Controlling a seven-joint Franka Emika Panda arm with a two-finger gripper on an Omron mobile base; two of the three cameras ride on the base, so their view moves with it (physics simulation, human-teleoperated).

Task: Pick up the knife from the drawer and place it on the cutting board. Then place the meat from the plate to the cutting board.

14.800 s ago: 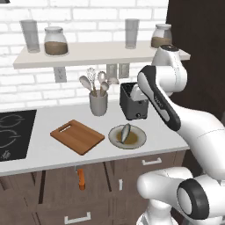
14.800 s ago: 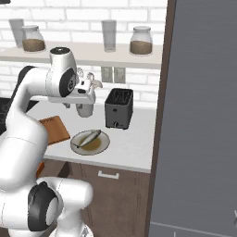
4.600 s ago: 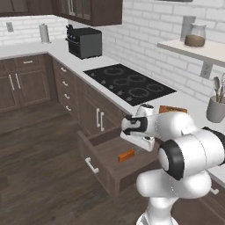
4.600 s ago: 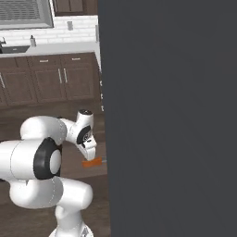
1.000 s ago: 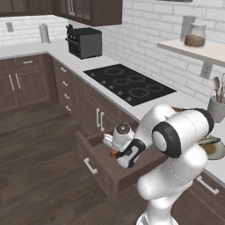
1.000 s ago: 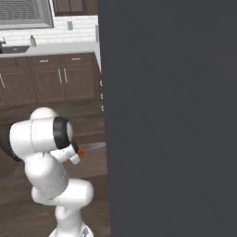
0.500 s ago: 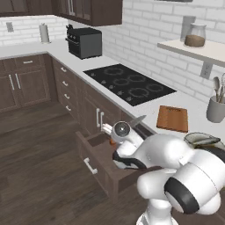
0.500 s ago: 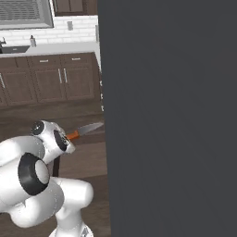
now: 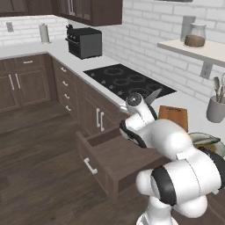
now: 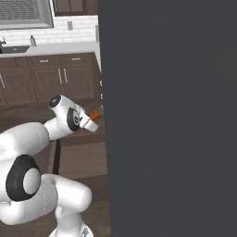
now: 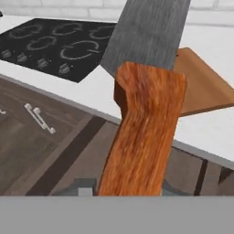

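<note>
My gripper (image 9: 143, 100) is shut on the knife and holds it above the counter edge, over the open drawer (image 9: 118, 158). The knife's orange handle (image 11: 141, 132) rises between the fingers, and its grey blade (image 11: 148, 32) points up toward the wall, left of the cutting board (image 11: 201, 87). In the left base view the blade (image 9: 152, 95) sticks up to the right, just short of the cutting board (image 9: 173, 117). Farther right, the plate (image 9: 196, 137) carries the meat (image 9: 208, 140). The orange handle (image 10: 95, 114) also shows at the hand in the right base view.
A black cooktop (image 9: 127, 81) lies left of the board, with a dark toaster oven (image 9: 85, 41) beyond it. A grey utensil holder (image 9: 216, 110) stands at the wall. A tall dark panel (image 10: 166, 115) blocks the right base view. The drawer's silver handle (image 9: 90, 166) juts into the floor space.
Over the last second the arm has lifted the knife out of the drawer up to counter height, blade now pointing up toward the wall, left of the board. The drawer stays open.
</note>
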